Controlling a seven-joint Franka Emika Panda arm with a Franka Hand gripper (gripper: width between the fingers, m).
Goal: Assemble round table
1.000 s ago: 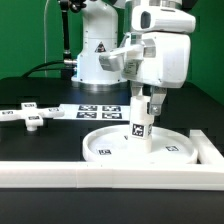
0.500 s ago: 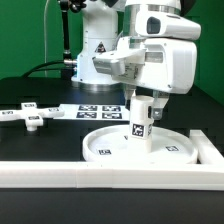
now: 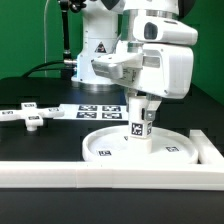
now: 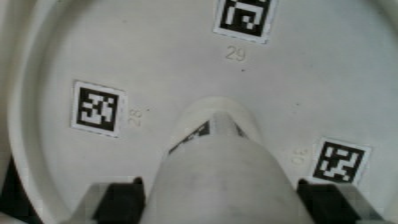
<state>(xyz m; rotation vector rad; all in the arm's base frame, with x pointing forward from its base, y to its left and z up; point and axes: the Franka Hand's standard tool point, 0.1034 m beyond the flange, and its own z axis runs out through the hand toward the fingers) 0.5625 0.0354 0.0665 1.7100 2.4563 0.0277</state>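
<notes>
While the jaws clamp the leg (image 3: 141, 135) near its top, its long axis runs near vertical, straight down from them, foot at centre of the disc (image 3: 100, 150).

The large round disc (image 3: 105, 146) looked like smooth white plastic with a soft satin sheen. The short leg (image 3: 141, 130) standing on it was the same plain white plastic. Square tags (image 4: 100, 105) on the disc looked like flat, matt black-and-white print. The counter (image 3: 45, 140) was matt black. The tool (image 3: 141, 112) had light grey metal fingers (image 4: 121, 198) under the arm's smooth, lightly glossy white casing (image 3: 168, 65). At the left, the cross-shaped base (image 3: 25, 115) was white plastic too.
</notes>
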